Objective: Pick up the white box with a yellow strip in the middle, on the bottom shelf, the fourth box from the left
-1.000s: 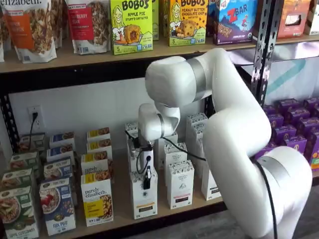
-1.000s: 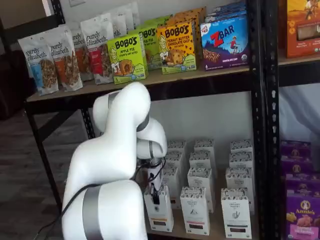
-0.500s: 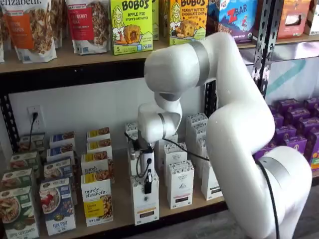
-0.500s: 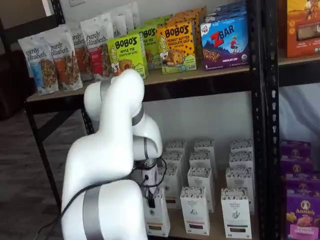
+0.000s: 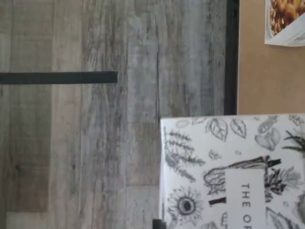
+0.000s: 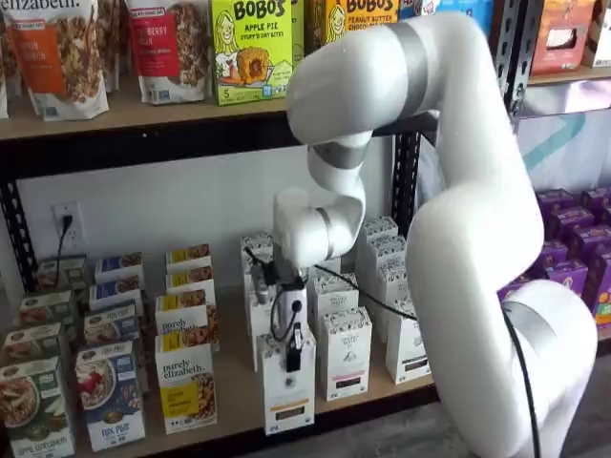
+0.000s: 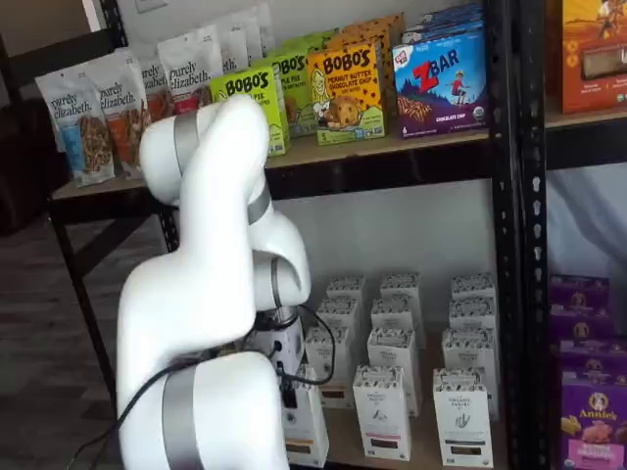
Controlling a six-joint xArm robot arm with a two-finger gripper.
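A: Start with what's nearest you. What does the hand have?

B: It's clenched on the white box, gripping at the top of the carton. In both shelf views you can see the black fingers coming down onto the speckled top band, with the cable looping beside them.

A: And where's the box?

B: Above the front edge of the bottom shelf. The wrist view shows its patterned top reaching out past the black front rail, with grey floor planks beneath it, so I'd judge you're drawing it out of the row. I can't tell whether its base is touching the board or lifted clear.

A: What could go wrong from here?

B: You hold a tall, narrow carton only by its top. If the base catches the rail on the way out, it could pivot in the fingers or slip free, and past the edge there is only floor.

A: Neighbours?

B: Just beside it, toward the arm's base, stands a like carton with a dark strip. On the other side is the purely elizabeth box. Swing sideways and you may knock either one over. Come straight out.

A: Further back?

B: More white cartons stand in rows behind. The forearm and cable pass in front of them, so a low elbow could brush their tops.
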